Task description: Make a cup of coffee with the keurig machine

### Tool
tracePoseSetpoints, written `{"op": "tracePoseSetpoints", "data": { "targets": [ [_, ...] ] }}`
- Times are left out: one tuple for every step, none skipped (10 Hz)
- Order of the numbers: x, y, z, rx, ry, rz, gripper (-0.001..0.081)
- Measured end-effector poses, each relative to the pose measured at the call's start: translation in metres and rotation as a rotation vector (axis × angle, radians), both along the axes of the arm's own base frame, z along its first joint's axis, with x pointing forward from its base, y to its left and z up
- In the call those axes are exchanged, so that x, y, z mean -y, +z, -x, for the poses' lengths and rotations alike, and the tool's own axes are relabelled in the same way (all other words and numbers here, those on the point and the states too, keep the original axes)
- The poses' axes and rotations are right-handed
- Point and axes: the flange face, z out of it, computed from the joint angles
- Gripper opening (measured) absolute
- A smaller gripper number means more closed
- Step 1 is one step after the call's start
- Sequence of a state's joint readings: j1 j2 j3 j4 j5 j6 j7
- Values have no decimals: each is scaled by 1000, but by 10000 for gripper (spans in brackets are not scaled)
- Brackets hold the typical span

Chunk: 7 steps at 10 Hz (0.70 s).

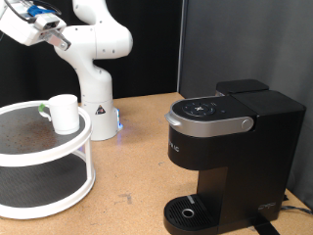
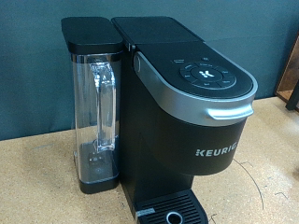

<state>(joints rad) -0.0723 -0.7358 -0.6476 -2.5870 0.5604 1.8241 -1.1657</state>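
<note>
The small white cup stands on the top tier of a round two-tier stand at the exterior view's left. The black Keurig machine stands at the exterior view's right, its silver-handled lid shut and its round drip tray bare. The wrist view shows the machine from the front with its water tank at the side. My gripper is high at the exterior view's top left, above the stand, far from the machine. It does not show in the wrist view.
The white arm's base stands on the wooden table behind the stand. A dark curtain backs the scene. A cable runs off the machine's lower right.
</note>
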Motion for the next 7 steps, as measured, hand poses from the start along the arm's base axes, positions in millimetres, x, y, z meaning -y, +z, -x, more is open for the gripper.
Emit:
{"op": "tracePoseSetpoints", "data": {
  "targets": [
    [4, -1, 3, 13, -4, -2, 0],
    [11, -3, 9, 24, -19, -7, 0],
    [21, -5, 18, 26, -39, -8, 0],
    [31, -7, 29, 18, -52, -9, 0],
    [40, -8, 40, 6, -56, -16, 0],
    [49, -8, 50, 2, -67, -25, 0],
    [56, -9, 56, 1, -81, -28, 0]
  ]
}}
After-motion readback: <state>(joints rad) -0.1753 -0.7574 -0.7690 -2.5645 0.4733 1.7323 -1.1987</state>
